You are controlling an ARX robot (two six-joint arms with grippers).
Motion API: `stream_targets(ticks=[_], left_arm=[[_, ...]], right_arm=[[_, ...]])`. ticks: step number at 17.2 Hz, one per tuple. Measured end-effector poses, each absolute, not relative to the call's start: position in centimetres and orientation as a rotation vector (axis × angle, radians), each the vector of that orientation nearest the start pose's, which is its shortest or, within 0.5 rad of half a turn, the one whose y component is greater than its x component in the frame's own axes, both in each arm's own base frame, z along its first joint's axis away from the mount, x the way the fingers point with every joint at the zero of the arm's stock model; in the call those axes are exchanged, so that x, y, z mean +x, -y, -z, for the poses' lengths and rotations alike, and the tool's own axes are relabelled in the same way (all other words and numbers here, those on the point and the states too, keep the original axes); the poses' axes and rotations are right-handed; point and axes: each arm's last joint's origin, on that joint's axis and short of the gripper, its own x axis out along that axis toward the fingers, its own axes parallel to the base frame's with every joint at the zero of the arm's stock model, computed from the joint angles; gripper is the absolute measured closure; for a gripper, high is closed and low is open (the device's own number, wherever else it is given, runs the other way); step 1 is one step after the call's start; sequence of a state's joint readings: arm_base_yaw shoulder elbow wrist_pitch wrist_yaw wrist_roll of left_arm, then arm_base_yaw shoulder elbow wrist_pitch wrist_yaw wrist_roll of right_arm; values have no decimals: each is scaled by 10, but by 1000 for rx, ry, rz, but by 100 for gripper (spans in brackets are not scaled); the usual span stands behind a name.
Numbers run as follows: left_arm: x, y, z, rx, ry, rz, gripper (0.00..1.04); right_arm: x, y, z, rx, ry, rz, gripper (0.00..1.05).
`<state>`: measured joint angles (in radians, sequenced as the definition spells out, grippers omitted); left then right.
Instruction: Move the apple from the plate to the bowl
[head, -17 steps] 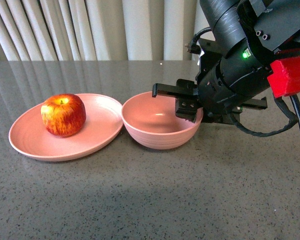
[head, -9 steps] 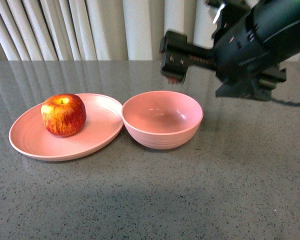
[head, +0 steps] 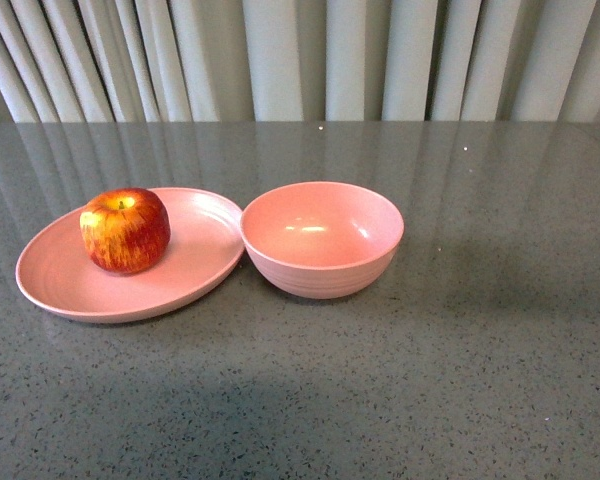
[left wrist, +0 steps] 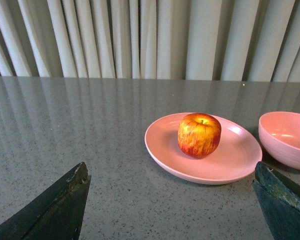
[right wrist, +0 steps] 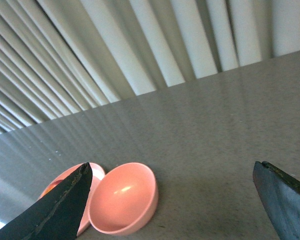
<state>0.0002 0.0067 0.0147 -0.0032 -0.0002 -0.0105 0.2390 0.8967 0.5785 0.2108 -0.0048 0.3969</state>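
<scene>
Well, from the front view I see neither arm. The apple (head: 125, 230) sits upright on the left half of the plate (head: 195, 255), stem dimple up. The bowl (head: 322, 275) stands just to the right of the plate, and their rims look to be touching or nearly so. Both rest on the grey speckled table (head: 430, 380), with a pale curtain (head: 280, 60) hanging behind.

On the left wrist view, the left gripper (left wrist: 171, 172) is spread wide. I see one dark finger (left wrist: 55, 210) at one lower corner of the picture and its partner at the other, with nothing between them but table and the near rim of the plate (left wrist: 160, 145). It holds nothing. The apple (left wrist: 199, 135) is ahead of it on the plate, well apart from both fingers, and a part of the bowl (left wrist: 285, 140) shows beyond the plate at the picture's edge.

On the right wrist view, the right gripper (right wrist: 171, 167) is likewise wide apart and empty, looking down over the table from higher up. The bowl (right wrist: 122, 197) lies below it with nothing inside. A sliver of the plate (right wrist: 65, 179) peeks out past one finger (right wrist: 50, 210). The apple is mostly hidden there, so I cannot place it from this view.
</scene>
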Motion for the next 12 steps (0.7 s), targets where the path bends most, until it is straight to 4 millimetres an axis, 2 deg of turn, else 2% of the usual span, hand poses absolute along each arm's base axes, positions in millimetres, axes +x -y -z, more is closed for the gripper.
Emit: stream_targets(ticks=[2,3,5,7,8,12], left_arm=[[97,0,-168,-10,5,0,7],[97,0,-168,-10,5,0,7],[97,0,-168,-10,5,0,7],[97,0,-168,-10,5,0,7],[97,0,-168,-10,5,0,7],[97,0,-168,-10,5,0,7]], right_arm=[[173,-41,-268,362,-124,-191,7],[163,-38,-261,310,-45,-132,13],[142,-25,-239,155,-7,-21,31],[126,-13,-208,59,-35,8,51],[119,-4,-199,36,-36,-2,64],[111,0,-193,20,11,0,101]])
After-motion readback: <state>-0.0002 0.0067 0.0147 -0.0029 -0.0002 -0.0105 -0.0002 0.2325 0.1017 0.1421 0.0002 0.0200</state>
